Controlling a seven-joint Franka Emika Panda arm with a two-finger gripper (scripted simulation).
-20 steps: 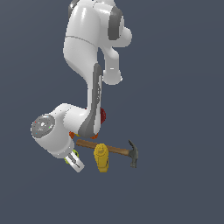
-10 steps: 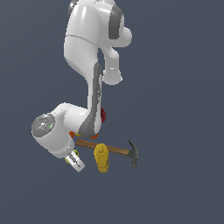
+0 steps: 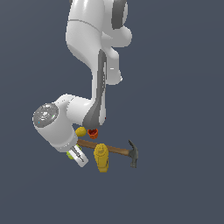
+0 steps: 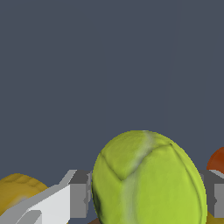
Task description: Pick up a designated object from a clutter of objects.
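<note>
- Wrist view first: the yellow-green tennis ball [image 4: 148, 179] fills the lower frame, its pale curved seam facing the camera.
- The grey finger pads [image 4: 80, 194] sit on either side of it, right up against its flanks; the gripper [image 4: 148, 197] looks clamped on the ball, though actual contact is hard to confirm.
- Beside one finger there's a rounded yellow-orange shape [image 4: 17, 192] at the frame's edge, and a sliver of red-orange [image 4: 216, 159] peeks past the other finger. Too cropped to name either.
- Over to the exterior view: the white Panda arm [image 3: 94, 65] bends down low, wrist tucked at the exterior view's left of the clutter.
- A speck of yellow-green [image 3: 70, 154] shows under the wrist, beside the white fingers [image 3: 79, 156]. That's the ball, mostly hidden.
- The wooden-handled hammer with dark head [image 3: 114, 151] lies flat, head towards the exterior view's right.
- The yellow mustard bottle [image 3: 102, 157] stands in front of the hammer's handle.
- A small yellow lemon [image 3: 80, 131] and an orange-red cup [image 3: 92, 133] sit just beside each other, close under the arm's forearm.
</note>
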